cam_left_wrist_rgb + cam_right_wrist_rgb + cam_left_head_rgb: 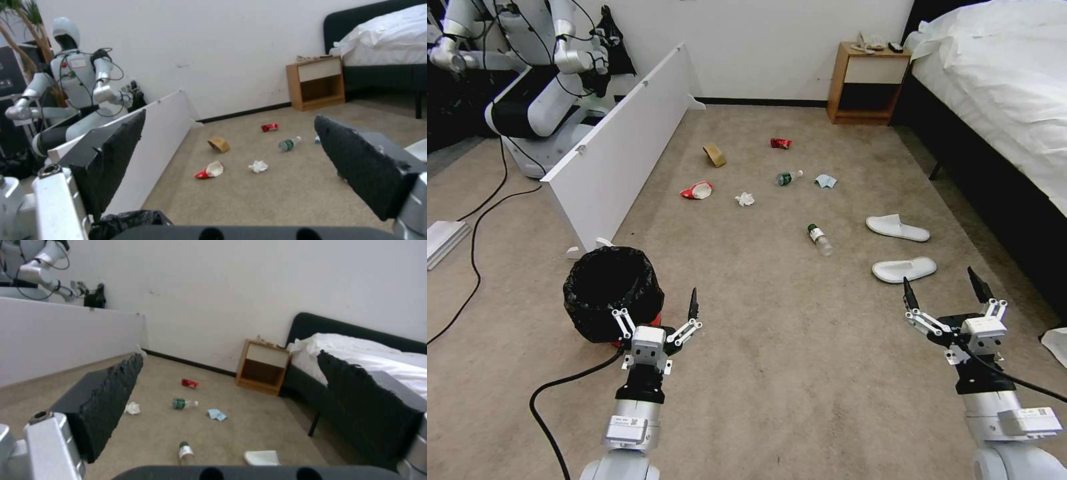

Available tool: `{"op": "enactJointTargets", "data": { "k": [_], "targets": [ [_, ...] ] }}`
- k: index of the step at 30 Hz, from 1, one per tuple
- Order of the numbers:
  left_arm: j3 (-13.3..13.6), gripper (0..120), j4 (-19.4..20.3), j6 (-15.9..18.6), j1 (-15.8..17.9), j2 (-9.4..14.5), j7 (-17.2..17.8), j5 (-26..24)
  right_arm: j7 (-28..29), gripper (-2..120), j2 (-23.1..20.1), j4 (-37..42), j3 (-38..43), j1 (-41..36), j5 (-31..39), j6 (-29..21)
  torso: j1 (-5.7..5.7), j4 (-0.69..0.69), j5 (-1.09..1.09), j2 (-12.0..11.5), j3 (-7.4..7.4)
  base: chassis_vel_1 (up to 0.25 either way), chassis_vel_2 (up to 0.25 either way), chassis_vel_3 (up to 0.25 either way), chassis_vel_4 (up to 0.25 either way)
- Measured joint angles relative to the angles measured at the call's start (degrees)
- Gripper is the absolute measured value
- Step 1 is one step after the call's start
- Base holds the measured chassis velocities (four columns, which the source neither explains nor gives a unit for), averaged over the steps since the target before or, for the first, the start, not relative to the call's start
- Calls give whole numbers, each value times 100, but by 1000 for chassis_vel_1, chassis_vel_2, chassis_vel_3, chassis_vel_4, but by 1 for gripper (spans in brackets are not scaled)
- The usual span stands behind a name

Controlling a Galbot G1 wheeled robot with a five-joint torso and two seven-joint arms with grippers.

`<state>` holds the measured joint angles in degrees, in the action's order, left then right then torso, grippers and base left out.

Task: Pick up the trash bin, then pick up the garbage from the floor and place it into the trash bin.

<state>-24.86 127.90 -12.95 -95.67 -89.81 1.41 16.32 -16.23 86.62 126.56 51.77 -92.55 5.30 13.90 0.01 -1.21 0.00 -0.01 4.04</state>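
The trash bin (607, 283), red with a crinkly black liner, stands on the carpet at the near left; its liner (129, 221) also shows in the left wrist view. My left gripper (657, 310) is open right beside the bin's near-right rim, one finger above the liner. My right gripper (939, 283) hangs open at the near right, empty. Garbage lies ahead: a red can (780, 143), a tan paper bag (715, 155), a red-white cup (696, 191), a tissue (746, 199), two bottles (788, 178) (819, 239), a blue cloth (826, 181) and two white slippers (897, 228) (904, 269).
A white partition board (627, 143) runs along the left, with another robot (540, 60) behind it. A wooden nightstand (867, 83) and a bed (1007, 80) close off the right. Black cables (474, 220) trail over the left floor. Open carpet lies between my arms.
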Motion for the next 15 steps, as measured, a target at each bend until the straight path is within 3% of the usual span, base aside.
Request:
{"op": "enactJointTargets", "data": {
  "k": [15],
  "targets": [
    [14,100,25,3,-5,-66,124,79,-34,100,-26,6,21,-28,-7,0,0,0,0,0,0,0,0,0,0]
  ]
}}
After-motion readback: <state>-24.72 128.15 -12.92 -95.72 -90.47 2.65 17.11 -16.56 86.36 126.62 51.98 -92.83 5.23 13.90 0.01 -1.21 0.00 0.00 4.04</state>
